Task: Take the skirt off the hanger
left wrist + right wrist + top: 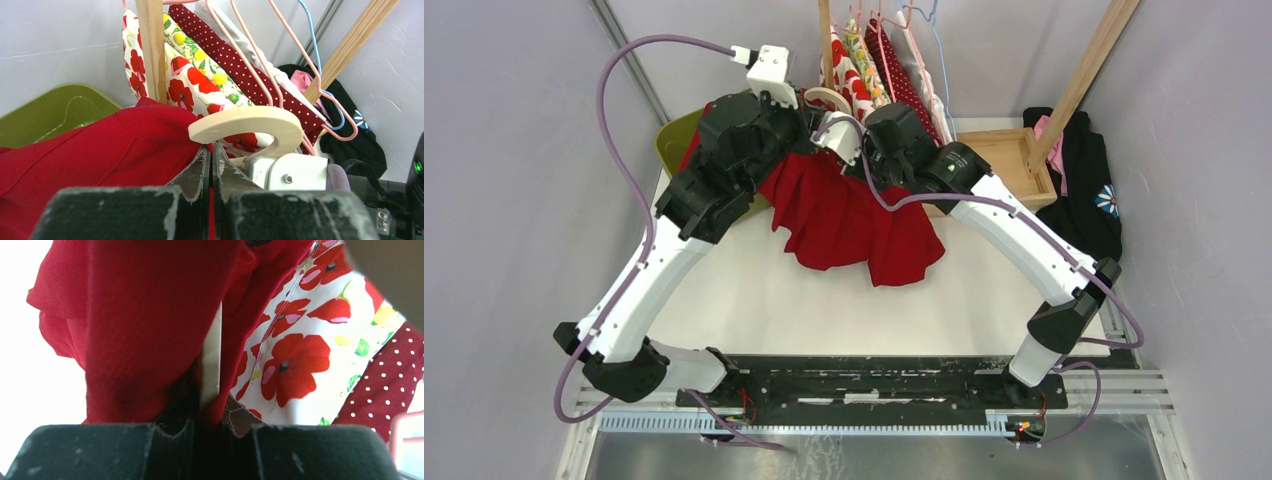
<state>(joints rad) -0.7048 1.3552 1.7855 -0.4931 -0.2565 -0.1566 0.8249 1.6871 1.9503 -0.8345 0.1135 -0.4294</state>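
The red skirt [849,220] is held up above the table [804,310], its waist still on the cream hanger [250,122]. The left gripper [212,167] is pinched tight on a fold of the skirt. The right gripper [210,415] clamps the hanger's edge together with red cloth.

light: bright and even | shadows: we see soft ones | top: sharp | right wrist: white glare at left (all washed out), skirt [140,315] blurry

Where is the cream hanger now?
In the left wrist view, the cream hanger curves just above the shut left gripper, right of centre, in front of the floral clothes.
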